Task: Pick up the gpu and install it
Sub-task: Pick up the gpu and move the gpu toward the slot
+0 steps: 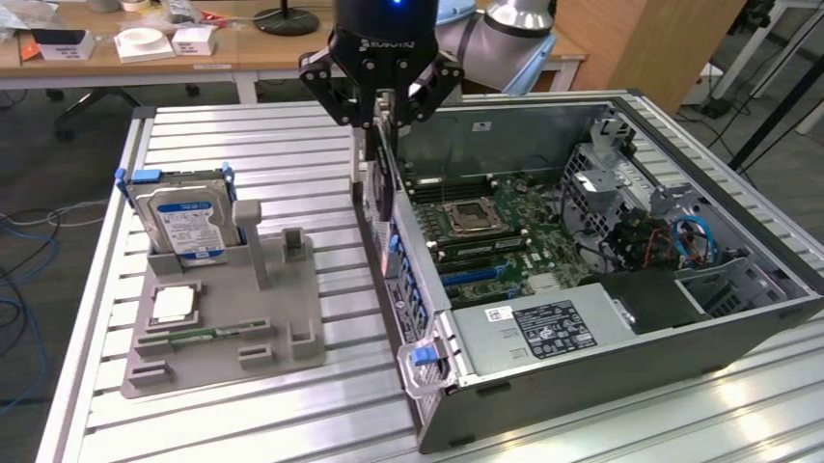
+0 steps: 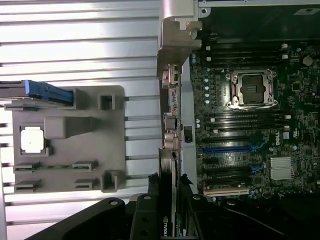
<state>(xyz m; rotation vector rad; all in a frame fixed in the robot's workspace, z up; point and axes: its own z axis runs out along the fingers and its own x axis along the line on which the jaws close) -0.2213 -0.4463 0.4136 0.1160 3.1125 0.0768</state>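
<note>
Though closed only partway, clamped on the gpu (image 1: 378,178): black fingers (image 2: 186,199) of the gripper (image 1: 377,121) pressed against both flat faces of the thin card. Hanging upright and edge-on below the gripper, with the grey metal bracket (image 2: 176,35) and its port openings along one edge. Positioned over the wall of the open computer case (image 1: 721,318) nearest the grey parts fixture (image 1: 226,318), between that fixture and the motherboard (image 1: 515,222).

Judged from this: pickup done, with the card held clear of the fixture. Installing not done, with the blue expansion slots (image 2: 235,147) bare. Hard drive (image 1: 191,222) standing in the fixture on the slotted table (image 1: 258,415).

Hard to make out: whether the card's lower edge touches the case wall or hangs just above it. Card faces hidden in the wrist view, seen edge-on.
</note>
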